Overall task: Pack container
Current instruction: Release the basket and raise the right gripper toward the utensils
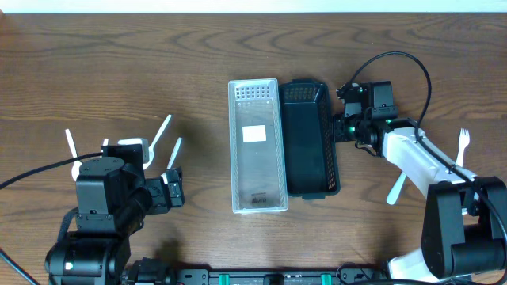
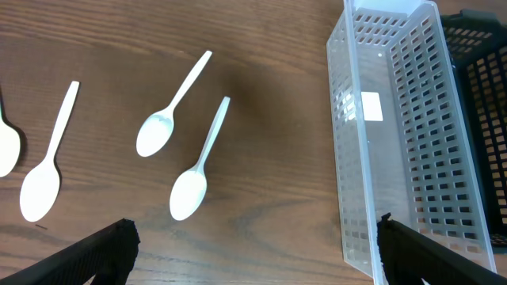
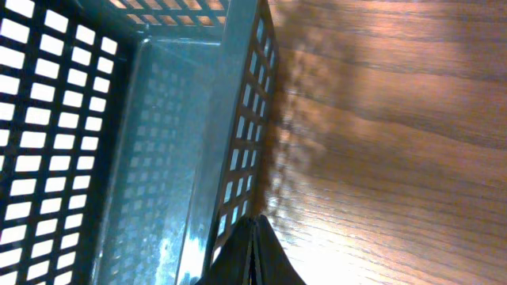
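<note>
A white perforated container (image 1: 232, 142) and a black perforated container (image 1: 333, 150) stand side by side at mid-table. My left gripper (image 1: 173, 190) is open and empty, high over the table left of the white container (image 2: 412, 119); in the left wrist view (image 2: 257, 253) its fingers frame bare wood. White plastic spoons (image 2: 198, 170) (image 2: 170, 107) (image 2: 47, 158) lie ahead of it. My right gripper (image 1: 342, 127) is shut, its tips (image 3: 255, 231) against the outside of the black container's right wall (image 3: 238, 119).
A white fork (image 1: 463, 146) and another white utensil (image 1: 396, 190) lie on the wood at the right, near the right arm. More spoons (image 1: 162, 131) (image 1: 70, 144) lie around the left arm. The black container also shows in the left wrist view (image 2: 483, 103).
</note>
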Robot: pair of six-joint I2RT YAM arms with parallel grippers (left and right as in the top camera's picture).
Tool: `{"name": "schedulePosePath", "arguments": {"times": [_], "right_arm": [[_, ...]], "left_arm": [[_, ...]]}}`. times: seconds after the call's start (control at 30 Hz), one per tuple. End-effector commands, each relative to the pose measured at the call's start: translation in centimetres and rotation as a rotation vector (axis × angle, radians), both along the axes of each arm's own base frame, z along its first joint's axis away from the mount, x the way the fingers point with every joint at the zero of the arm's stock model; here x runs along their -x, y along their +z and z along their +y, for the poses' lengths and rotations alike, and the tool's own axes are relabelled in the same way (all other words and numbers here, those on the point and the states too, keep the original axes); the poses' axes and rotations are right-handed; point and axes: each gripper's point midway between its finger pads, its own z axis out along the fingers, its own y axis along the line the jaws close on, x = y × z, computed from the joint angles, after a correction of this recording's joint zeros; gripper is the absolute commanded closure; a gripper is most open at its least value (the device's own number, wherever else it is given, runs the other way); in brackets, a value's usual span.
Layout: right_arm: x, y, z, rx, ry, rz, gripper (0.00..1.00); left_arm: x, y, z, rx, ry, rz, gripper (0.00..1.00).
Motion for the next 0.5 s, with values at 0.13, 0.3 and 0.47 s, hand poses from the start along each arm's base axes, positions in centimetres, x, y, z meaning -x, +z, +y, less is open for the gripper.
{"name": "schedulePosePath", "arguments": {"times": [0.13,0.3,0.47], "right_arm": [[-0.4,0.9,0.7,-0.034,0.049,-0.026,0.94],[-0.3,-0.3,-2.1,0.079,-0.104,0.026,0.84],[0.6,0.2,-6.2,0.212,-0.303,0.079,0.65]], "left_arm": [[-0.4,-0.2,-0.2,0.010,-0.003,0.027,0.02],[-0.7,-0.3,-0.2,0.009,-0.003,0.034,0.02],[-0.9,-0.2,-0.2,0.010,-0.003,0.024,0.02]]}}
